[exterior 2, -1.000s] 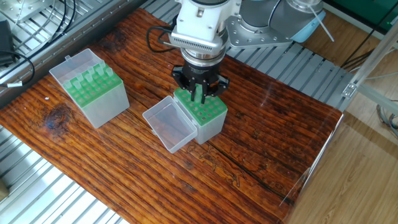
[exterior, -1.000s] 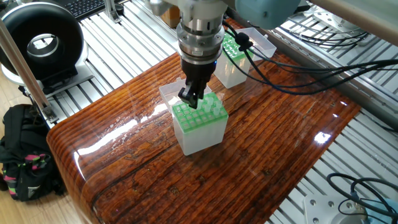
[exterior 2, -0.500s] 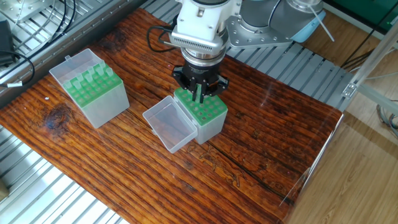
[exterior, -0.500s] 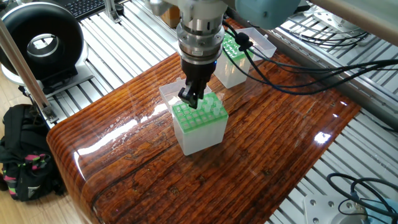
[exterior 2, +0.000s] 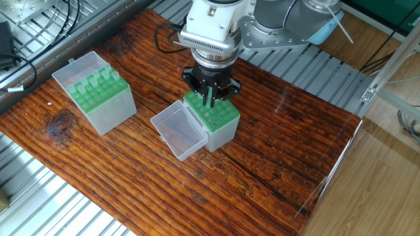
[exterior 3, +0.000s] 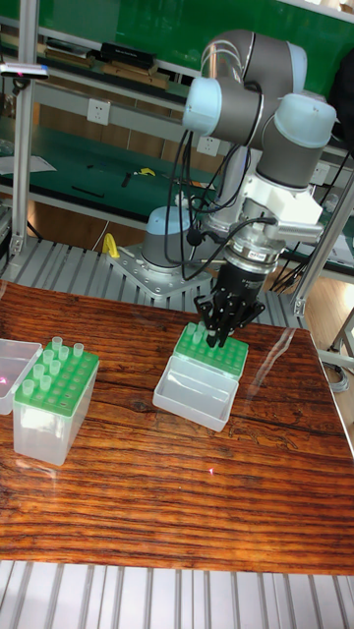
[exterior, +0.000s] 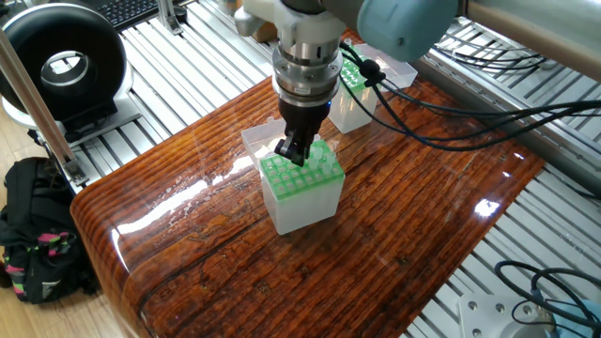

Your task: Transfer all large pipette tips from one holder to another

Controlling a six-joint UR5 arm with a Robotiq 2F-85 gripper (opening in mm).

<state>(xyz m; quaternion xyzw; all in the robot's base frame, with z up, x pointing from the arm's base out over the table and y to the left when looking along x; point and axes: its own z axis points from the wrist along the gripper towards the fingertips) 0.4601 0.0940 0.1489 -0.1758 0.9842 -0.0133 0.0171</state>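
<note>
A clear lid [exterior 3: 195, 393] lies open on the brown wooden tabletop [exterior 3: 147, 491], in front of its box in the tall view. It is joined to a clear box with a green top full of holes [exterior 2: 220, 118]. This box sits near the middle of the tabletop.

My gripper [exterior 2: 209, 99] points straight down over the green top. Its tips are just above the holes, at the back edge of the box. The fingers [exterior: 293, 150] sit close together. I think they pinch something thin, but I cannot tell for sure.

Well apart from it stands a second clear box [exterior 2: 98, 98], with its lid [exterior 2: 79, 65] open too. The large pipette tips [exterior 3: 51, 359] stand in its green top. Their whitish ends poke up in rows.

A black round thing [exterior: 61, 66] sits on the metal frame beyond the tabletop.
</note>
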